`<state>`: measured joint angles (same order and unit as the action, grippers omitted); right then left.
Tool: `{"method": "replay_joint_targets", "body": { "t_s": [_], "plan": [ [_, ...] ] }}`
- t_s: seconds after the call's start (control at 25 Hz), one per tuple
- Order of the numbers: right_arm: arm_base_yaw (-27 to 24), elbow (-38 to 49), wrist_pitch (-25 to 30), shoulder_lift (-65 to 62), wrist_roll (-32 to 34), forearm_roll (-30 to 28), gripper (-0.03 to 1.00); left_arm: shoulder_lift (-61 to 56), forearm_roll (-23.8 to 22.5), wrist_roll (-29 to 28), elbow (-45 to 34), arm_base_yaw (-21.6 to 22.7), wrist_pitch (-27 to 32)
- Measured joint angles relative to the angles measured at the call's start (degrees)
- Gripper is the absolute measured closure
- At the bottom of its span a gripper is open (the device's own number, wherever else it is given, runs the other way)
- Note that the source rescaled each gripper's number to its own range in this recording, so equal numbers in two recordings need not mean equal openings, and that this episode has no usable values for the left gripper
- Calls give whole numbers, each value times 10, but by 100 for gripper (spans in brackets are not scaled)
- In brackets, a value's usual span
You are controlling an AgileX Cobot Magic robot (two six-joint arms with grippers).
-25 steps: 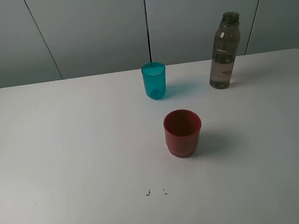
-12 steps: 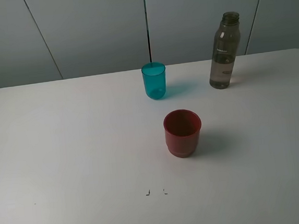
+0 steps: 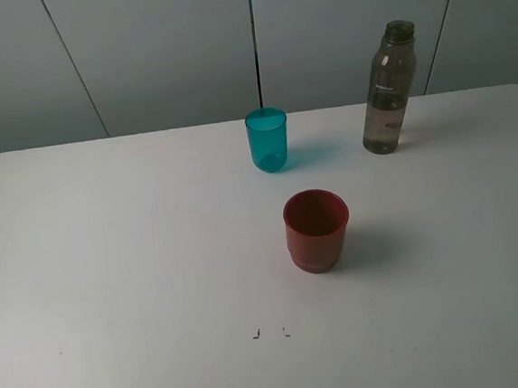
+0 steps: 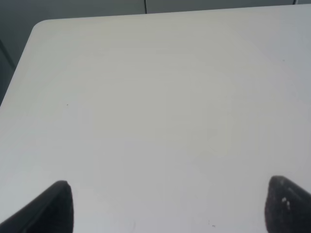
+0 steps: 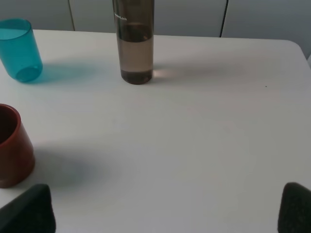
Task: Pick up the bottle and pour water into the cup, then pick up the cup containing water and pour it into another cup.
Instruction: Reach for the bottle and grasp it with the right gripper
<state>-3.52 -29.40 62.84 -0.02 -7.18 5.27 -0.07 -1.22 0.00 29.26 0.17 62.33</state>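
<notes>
Our right hand (image 5: 163, 213) and left hand (image 4: 170, 206) gape wide and empty; we judge an off-centre reach could topple the tall bottle (image 3: 389, 92), spilling water near the cup (image 3: 267, 139).

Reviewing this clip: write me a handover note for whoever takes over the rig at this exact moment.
Left gripper: open, empty, over bare table.
Right gripper: open, empty, facing the bottle but well short of it.
Bottle: upright at the far right, partly filled.
Teal cup: upright at the far middle, left of the bottle.
Red cup: upright, nearer the front, apart from both.
Done: nothing; nothing is gripped.
Left: grasp the bottle, pour into the teal cup, then pour the teal cup into the red cup.
</notes>
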Motion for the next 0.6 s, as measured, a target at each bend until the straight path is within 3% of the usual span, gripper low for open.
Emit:
{"method": "replay_joint_targets", "body": {
  "t_s": [0.6],
  "plan": [
    [0, 0, 0, 0, 0, 0, -3, 0, 0, 0, 0, 0, 0]
  ]
}}
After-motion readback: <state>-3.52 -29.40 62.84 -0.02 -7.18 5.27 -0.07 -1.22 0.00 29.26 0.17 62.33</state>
